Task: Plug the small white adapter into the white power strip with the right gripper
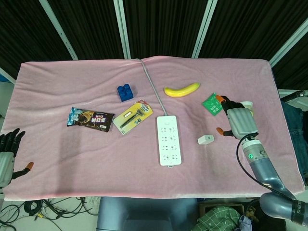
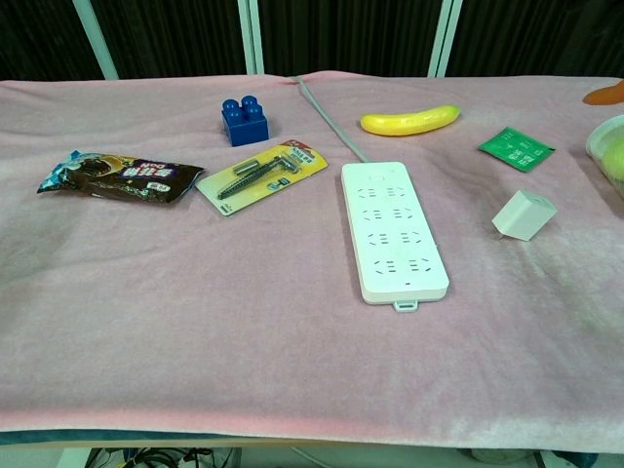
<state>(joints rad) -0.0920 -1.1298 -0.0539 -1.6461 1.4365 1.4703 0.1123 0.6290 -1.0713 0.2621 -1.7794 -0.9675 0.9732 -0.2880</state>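
Head view: right hand [image 1: 239, 121] at right of frame, fingers spread, holding nothing — adapter [image 1: 206, 139] lies just left of it, untouched, beside the strip [image 1: 169, 140] at centre. Left hand [image 1: 6, 155] idle at lower left edge, fingers apart.
Chest view: adapter [image 2: 524, 214] on the cloth right of strip [image 2: 392, 230], unplugged — grasp and plugging both left.

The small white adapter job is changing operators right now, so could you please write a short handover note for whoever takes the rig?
Right robot hand: holds nothing, fingers apart, just right of the small white adapter, not touching it.
Left robot hand: holds nothing, at the table's left edge, away from the work.
Adapter: loose on the pink cloth, right of the white power strip, apart from it.
Power strip: flat in the middle of the table, sockets up, nothing plugged in.
Done: nothing yet; the adapter is not grasped.
Left: pick up the adapter with the right robot hand and push it into a socket.
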